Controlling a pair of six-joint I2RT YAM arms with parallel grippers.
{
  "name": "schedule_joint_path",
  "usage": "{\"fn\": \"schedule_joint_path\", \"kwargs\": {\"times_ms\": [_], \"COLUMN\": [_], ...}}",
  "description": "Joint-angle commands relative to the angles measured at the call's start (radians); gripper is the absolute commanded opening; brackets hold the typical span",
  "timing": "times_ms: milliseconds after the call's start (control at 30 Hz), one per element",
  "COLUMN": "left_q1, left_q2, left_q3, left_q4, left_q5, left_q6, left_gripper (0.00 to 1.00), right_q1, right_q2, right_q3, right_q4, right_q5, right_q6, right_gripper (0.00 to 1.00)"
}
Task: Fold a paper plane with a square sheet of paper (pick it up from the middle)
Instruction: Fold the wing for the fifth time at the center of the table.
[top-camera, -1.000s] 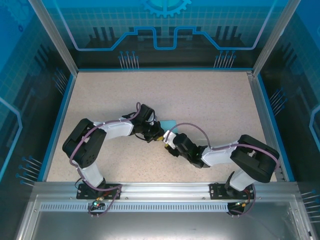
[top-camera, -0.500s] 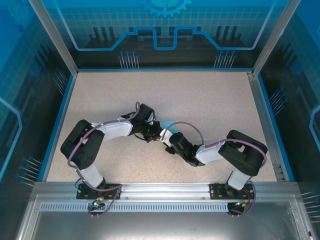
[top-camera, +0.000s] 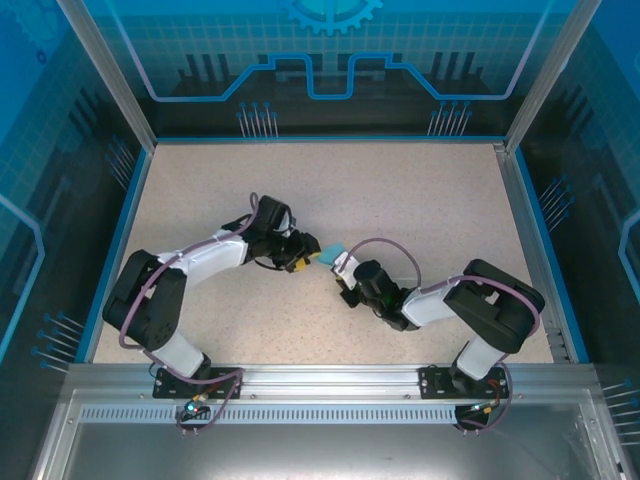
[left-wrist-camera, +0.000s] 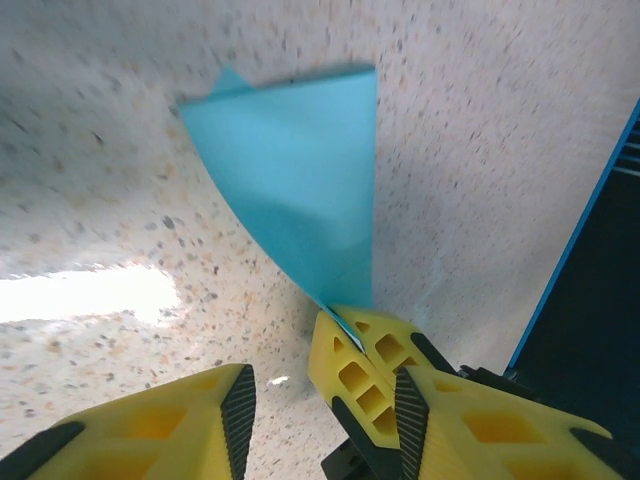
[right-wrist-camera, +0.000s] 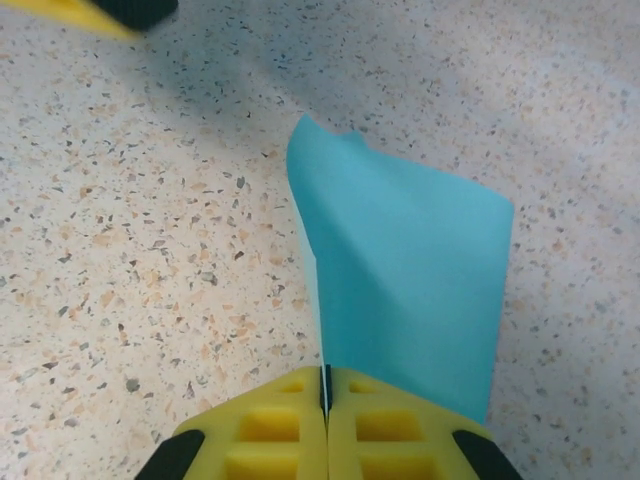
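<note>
Light cyan sheet of paper (right-wrist-camera: 410, 280), folded and curled, its near edge pinched in the right hand (right-wrist-camera: 325, 385)

I can read no words, numbers, labels or brand names anywhere here. The closest thing to a sign is a blue gear emblem (top-camera: 331, 10) printed at the top of the back wall (top-camera: 200, 50), with angular circuit-style lines (top-camera: 330, 96) drawn below it; none of this carries any letters or figures.
</note>
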Motion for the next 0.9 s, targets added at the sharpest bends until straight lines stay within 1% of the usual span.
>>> {"fn": "schedule_joint_path", "kwargs": {"times_ms": [0,167,300,400,533,667,867], "left_q1": [0.032,0.039,0.037,0.030,0.012,-0.011,-0.044], "left_q2": [-0.049,-0.075,-0.071,-0.068,-0.067,-0.055,-0.027], "left_q3": [-0.037,-0.072,-0.113,-0.139,-0.160,-0.185,-0.208], "left_q4": [-0.029,-0.017,0.051,0.098,0.139,0.185,0.253], "left_q5": [-0.022,-0.046,-0.018,0.002,0.000,-0.001,0.008], "left_q6": [0.018,0.032,0.029,0.033,0.039,0.032,0.020], "left_gripper": [0.46,0.48,0.49,0.49,0.50,0.50,0.50], "right_q1": [-0.042,-0.112,-0.155,-0.172,-0.181,-0.190,-0.203], "right_q2": [-0.026,-0.041,-0.049,-0.048,-0.031,0.006,0.022], "right_q3": [-0.012,-0.018,-0.012,-0.001,0.025,0.016,0.043], "right_q4": [0.045,0.064,0.057,0.039,-0.006,0.058,0.049], "right_q5": [-0.126,-0.247,-0.327,-0.360,-0.400,-0.440,-0.494], "right_q6": [0.115,0.263,0.384,0.452,0.512,0.558,0.632], "right_gripper": [0.01,0.00,0.00,0.00,0.00,0.00,0.00]}}
